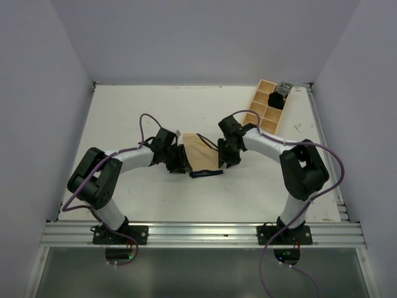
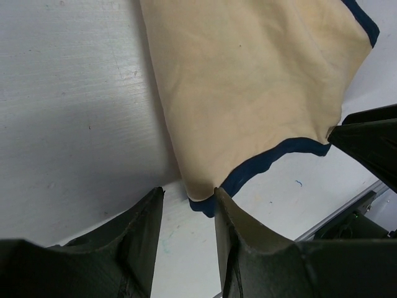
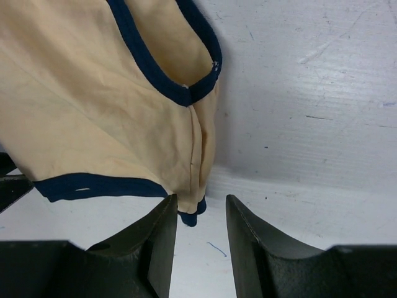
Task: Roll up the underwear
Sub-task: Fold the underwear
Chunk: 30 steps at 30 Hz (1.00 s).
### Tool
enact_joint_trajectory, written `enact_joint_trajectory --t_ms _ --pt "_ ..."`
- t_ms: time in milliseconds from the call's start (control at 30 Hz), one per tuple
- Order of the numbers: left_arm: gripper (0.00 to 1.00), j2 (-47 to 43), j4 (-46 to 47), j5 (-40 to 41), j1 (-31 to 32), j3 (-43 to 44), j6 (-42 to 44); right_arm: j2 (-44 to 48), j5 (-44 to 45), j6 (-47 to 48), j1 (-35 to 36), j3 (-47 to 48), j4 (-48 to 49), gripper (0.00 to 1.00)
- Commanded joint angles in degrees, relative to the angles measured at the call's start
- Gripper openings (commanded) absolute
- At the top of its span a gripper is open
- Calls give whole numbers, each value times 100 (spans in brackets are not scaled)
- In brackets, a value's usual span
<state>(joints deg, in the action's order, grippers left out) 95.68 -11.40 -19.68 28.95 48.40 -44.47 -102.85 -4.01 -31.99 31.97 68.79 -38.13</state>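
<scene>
The underwear [image 1: 201,156] lies flat on the white table between the two arms, tan with dark blue trim along its near edge. My left gripper [image 1: 180,164] stands open at its left near corner; in the left wrist view that trimmed corner [image 2: 205,202] sits just at the tips of the gripper [image 2: 188,191], not clamped. On the right side, my right gripper [image 1: 227,159] is open too. In the right wrist view a folded, trimmed corner [image 3: 193,214] hangs beside the left finger [image 3: 158,242] of the gripper [image 3: 201,198], with a bare gap between the jaws.
A light wooden compartment tray [image 1: 259,110] stands at the back right with a dark item [image 1: 277,99] in one cell. White walls close in the table on three sides. An aluminium rail [image 1: 198,233] runs along the near edge.
</scene>
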Motion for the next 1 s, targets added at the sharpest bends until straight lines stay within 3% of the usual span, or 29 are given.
enact_joint_trajectory --t_ms 0,300,367,400,500,700,900,967 --pt "42 56 191 96 32 2 -106 -7 -117 96 11 -33 165 41" --pt "34 258 296 17 102 64 -220 37 -223 43 11 -428 367 40" --pt "28 267 305 35 128 73 -229 19 -223 43 11 -437 385 38" --pt "24 267 305 69 128 64 -246 -7 -223 52 11 -428 394 33" --pt "0 267 192 157 128 134 -194 -16 -179 52 11 -437 385 20" --pt "0 214 -345 631 111 345 228 19 -197 17 11 -604 420 11" --pt "0 206 -591 756 111 407 553 177 -197 -35 11 -683 447 11" --pt "0 171 -653 781 111 407 658 239 -284 -132 20 -718 464 16"
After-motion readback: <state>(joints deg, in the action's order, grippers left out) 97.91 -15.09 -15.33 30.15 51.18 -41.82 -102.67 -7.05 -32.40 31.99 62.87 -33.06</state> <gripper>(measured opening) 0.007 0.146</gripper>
